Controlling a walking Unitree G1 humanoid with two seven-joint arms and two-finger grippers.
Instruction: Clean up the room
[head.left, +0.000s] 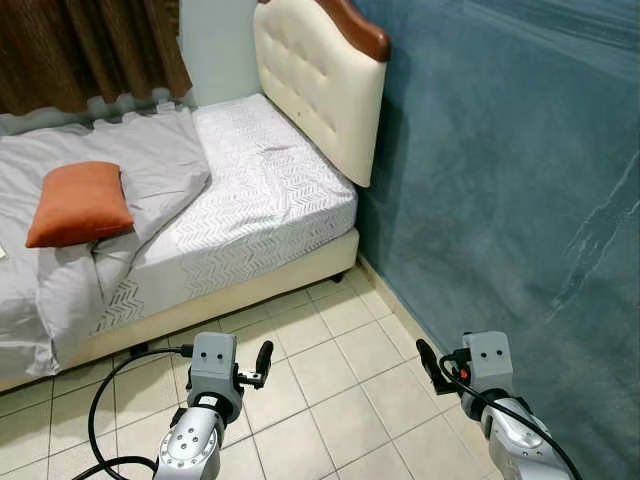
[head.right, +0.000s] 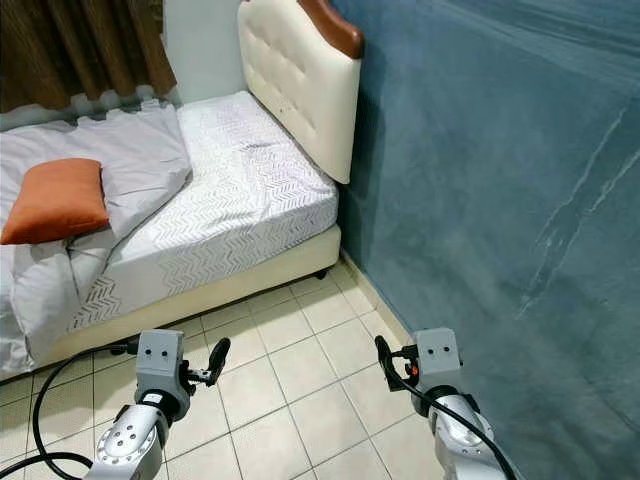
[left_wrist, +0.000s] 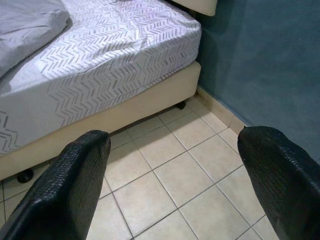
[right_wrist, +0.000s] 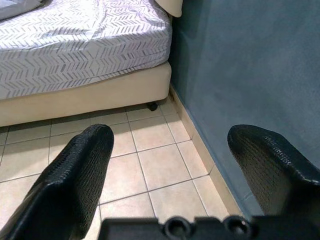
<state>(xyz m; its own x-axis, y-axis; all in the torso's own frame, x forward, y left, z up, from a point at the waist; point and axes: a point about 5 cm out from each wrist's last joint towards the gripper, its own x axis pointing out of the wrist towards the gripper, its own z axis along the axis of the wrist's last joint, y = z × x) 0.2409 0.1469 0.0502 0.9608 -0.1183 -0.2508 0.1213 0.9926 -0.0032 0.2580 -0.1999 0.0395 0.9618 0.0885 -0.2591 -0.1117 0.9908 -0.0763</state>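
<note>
While I stand on the tiled floor (head.left: 330, 370) with the bed (head.left: 260, 190) ahead at about eleven o'clock, both my arms are held low and forward, and neither has anything in it. My left gripper (left_wrist: 170, 190) has its two black fingers spread wide with only bare tile between them; my right gripper (right_wrist: 175, 185) is just as wide apart and just as empty, hanging near the blue wall (head.left: 500, 170) at my three o'clock.

As for the tidying, I judge it barely begun — or at least the bed is not yet made. The grey duvet (head.left: 70, 250) lies rumpled over the ten o'clock side of the mattress and spills down over its edge, leaving the chevron-patterned sheet (head.left: 260, 200) bare beside the padded cream headboard (head.left: 320, 85). An orange pillow (head.left: 80, 203) sits askew on top of the duvet, well away from the headboard. What remains, as I see it, is straightening that cover and putting the pillow at the head.

No brand, label or lettering can be read anywhere — not on my wrists, nor on the bedding.
</note>
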